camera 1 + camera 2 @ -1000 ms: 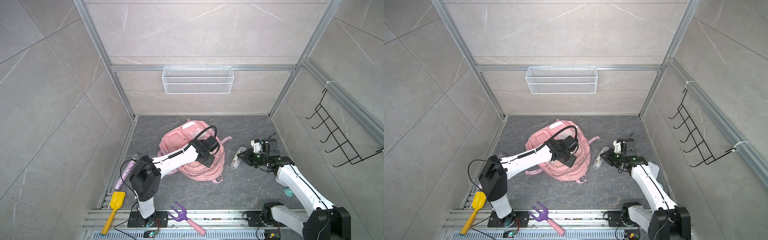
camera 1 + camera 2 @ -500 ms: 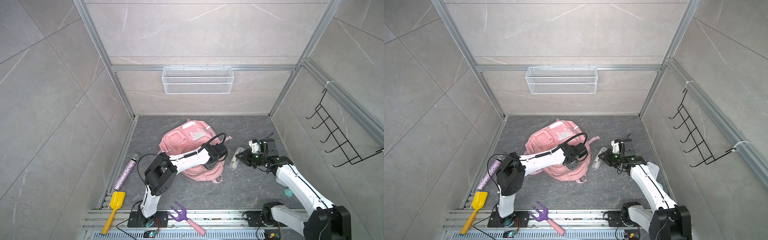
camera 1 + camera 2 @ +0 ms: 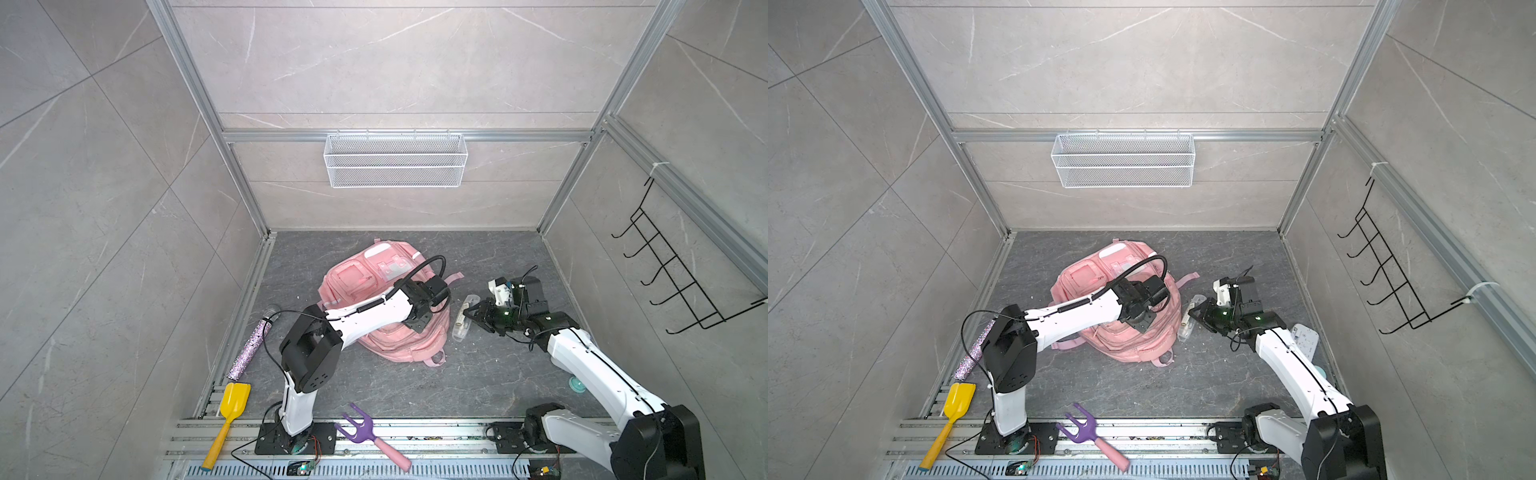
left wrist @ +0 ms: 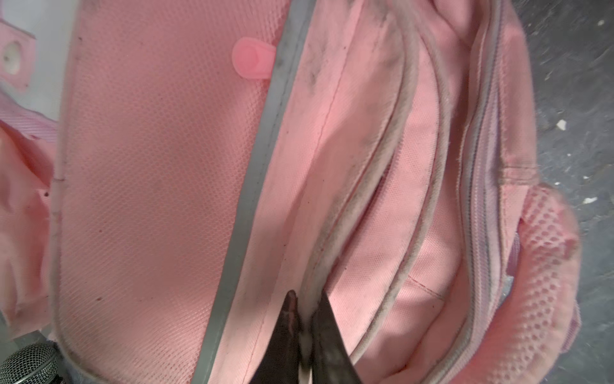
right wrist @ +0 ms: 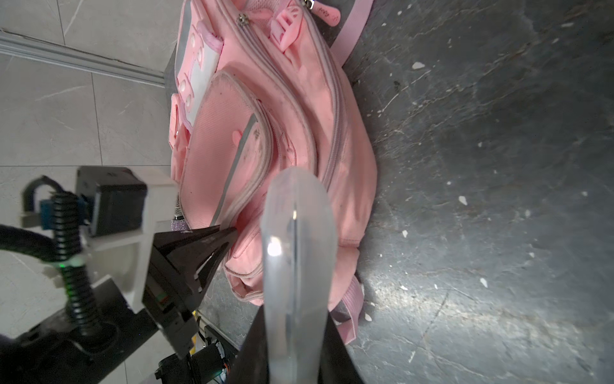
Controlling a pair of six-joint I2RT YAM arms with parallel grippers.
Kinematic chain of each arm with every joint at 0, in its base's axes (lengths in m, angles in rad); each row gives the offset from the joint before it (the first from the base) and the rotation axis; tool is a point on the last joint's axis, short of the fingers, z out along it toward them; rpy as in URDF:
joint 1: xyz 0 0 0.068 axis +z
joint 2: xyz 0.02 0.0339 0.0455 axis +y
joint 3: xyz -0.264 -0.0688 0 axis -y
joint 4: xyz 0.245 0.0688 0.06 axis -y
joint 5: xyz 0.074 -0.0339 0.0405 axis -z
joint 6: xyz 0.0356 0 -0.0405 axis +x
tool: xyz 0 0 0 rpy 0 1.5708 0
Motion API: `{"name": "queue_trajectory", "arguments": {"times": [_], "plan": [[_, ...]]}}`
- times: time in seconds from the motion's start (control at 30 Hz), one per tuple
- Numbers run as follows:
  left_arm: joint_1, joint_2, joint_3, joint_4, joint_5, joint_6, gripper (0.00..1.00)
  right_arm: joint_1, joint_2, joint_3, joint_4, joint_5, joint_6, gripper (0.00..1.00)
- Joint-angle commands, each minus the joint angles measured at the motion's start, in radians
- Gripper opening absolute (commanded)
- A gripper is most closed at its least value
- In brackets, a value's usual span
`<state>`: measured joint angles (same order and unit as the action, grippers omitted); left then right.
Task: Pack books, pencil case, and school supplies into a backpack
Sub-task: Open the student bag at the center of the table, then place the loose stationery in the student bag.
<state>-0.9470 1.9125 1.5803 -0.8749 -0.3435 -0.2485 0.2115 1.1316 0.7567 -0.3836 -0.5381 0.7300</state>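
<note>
Middle of floor (image 3: 490,374) taken up by backpack (image 3: 392,344), crossed by left arm (image 3: 365,313), gap beside it narrowed by packet (image 3: 461,322), front floor left open.

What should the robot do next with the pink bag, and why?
Probably lift the left gripper a little, to pull the pocket open. It is shut on the backpack's pocket edge, and the pocket mouth looks narrow. The right gripper holds the clear packet just beside the backpack, so the packet likely needs a wider gap to slip in.
</note>
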Motion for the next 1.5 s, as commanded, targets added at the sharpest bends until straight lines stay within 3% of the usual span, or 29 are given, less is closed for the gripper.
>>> {"name": "queue_trajectory", "arguments": {"times": [0.0, 0.03, 0.47, 0.87, 1.3, 1.47], "plan": [[0.039, -0.086, 0.048, 0.027, 0.077, 0.003, 0.04, 0.031, 0.014, -0.009, 0.054, 0.01, 0.032, 0.08], [0.048, -0.094, 0.046, 0.036, 0.097, 0.0, 0.0, 0.043, 0.019, -0.009, 0.066, 0.011, 0.04, 0.08], [0.191, -0.186, 0.109, 0.143, 0.373, -0.063, 0.0, 0.239, 0.194, 0.074, 0.315, 0.028, 0.208, 0.08], [0.199, -0.223, 0.126, 0.149, 0.36, -0.086, 0.0, 0.312, 0.454, 0.255, 0.443, 0.05, 0.324, 0.08], [0.201, -0.213, 0.213, 0.142, 0.401, -0.11, 0.0, 0.33, 0.785, 0.381, 0.898, -0.007, 0.631, 0.12], [0.201, -0.204, 0.22, 0.151, 0.416, -0.123, 0.0, 0.345, 0.842, 0.456, 0.835, 0.027, 0.627, 0.14]]}}
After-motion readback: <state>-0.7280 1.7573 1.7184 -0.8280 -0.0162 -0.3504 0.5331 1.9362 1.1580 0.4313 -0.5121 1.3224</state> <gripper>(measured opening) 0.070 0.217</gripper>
